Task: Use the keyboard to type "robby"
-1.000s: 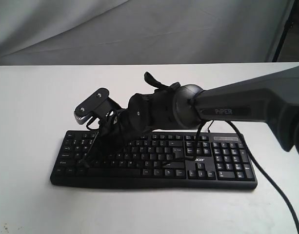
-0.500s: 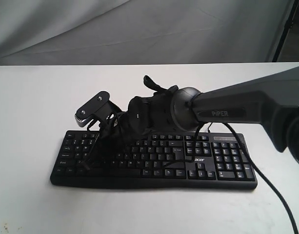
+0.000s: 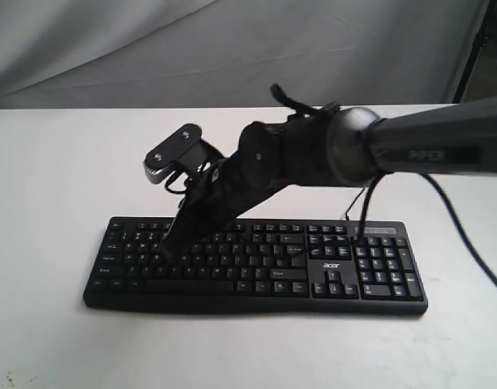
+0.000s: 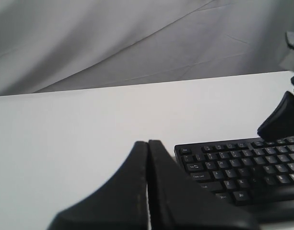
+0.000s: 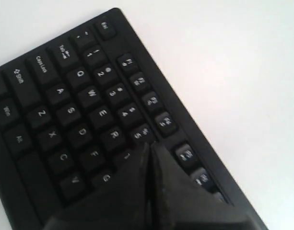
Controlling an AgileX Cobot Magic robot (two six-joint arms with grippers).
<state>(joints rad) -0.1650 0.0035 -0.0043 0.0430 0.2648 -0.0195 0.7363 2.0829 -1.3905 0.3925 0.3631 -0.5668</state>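
Observation:
The black keyboard (image 3: pixel 337 275) with its white acer logo lies across the white table. My right arm reaches over it from the right. The right gripper (image 3: pixel 169 245) is shut, and its tips point down at the left half of the keys. In the right wrist view the right gripper (image 5: pixel 150 144) sits just above the keyboard (image 5: pixel 65 96), by the 5, R and T keys; I cannot tell whether it touches one. The left gripper (image 4: pixel 147 142) is shut and empty, raised beside the left end of the keyboard (image 4: pixel 242 167). It does not show in the exterior view.
The white table (image 3: pixel 53 162) stretches round the keyboard on all sides. A grey cloth (image 3: pixel 151 49) hangs behind the table. A thin black cable (image 3: pixel 467 255) trails down from the right arm, past the keyboard's right end.
The right arm has lifted and swung right. Its shut tips rose from the lower-left keys and moved up-right towards the upper letter rows.

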